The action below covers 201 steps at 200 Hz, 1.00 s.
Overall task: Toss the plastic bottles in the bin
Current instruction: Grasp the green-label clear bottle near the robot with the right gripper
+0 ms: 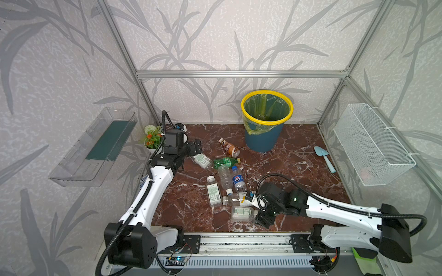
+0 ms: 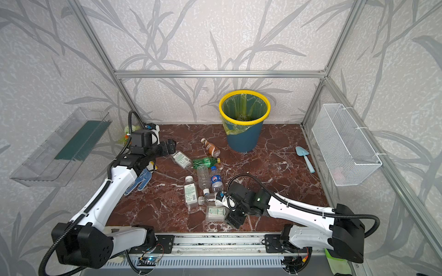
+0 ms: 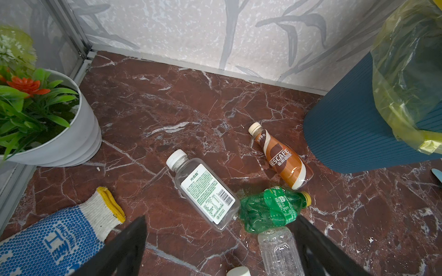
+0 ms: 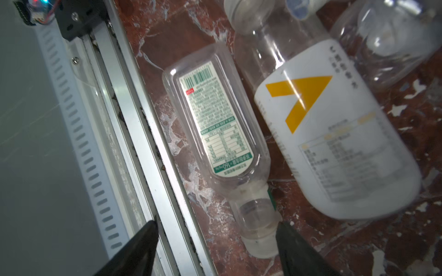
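Note:
The dark-blue bin with a yellow rim stands at the back wall. Several plastic bottles lie on the marble: a brown one, a green one, a blue-labelled one and clear ones. My left gripper hovers open over a flat clear bottle, holding nothing. My right gripper is open and low at the front edge. The capped neck of another flat clear bottle lies between its fingers, close against one finger. A yellow-labelled bottle lies beside it.
A white flower pot and a blue-dotted glove sit by the left arm. A light-blue trowel lies at the right. A wire basket hangs on the right wall, a clear shelf on the left. A metal rail borders the front.

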Each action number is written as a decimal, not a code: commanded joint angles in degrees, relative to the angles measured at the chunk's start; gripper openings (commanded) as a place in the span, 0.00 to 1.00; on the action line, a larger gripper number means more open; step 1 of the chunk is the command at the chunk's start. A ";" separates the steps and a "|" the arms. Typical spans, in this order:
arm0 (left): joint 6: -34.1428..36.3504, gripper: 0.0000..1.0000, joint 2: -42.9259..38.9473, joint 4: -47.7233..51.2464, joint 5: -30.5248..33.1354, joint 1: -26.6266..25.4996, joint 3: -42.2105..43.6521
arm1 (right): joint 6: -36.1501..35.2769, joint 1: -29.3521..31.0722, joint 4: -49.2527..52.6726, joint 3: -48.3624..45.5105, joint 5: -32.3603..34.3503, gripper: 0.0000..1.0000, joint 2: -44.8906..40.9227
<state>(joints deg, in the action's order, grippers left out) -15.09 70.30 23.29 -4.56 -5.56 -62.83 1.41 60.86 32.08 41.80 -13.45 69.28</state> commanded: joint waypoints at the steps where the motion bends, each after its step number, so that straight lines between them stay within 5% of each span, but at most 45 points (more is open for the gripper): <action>1: -0.28 0.95 0.27 -0.81 -0.40 0.28 0.36 | -0.32 0.31 -0.39 1.99 0.09 0.81 2.78; 101: -0.29 0.95 -0.09 -0.56 -0.66 0.25 0.25 | -2.65 0.47 -1.31 6.14 -0.41 0.90 11.37; 201: -0.29 0.94 0.01 -0.47 -0.60 0.28 0.17 | -2.84 4.16 -2.13 7.65 -5.47 0.78 13.15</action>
<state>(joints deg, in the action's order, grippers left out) -15.20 70.35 23.27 -4.80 -5.56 -62.83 -0.93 64.27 29.82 47.70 -17.30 81.45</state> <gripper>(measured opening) 0.944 0.780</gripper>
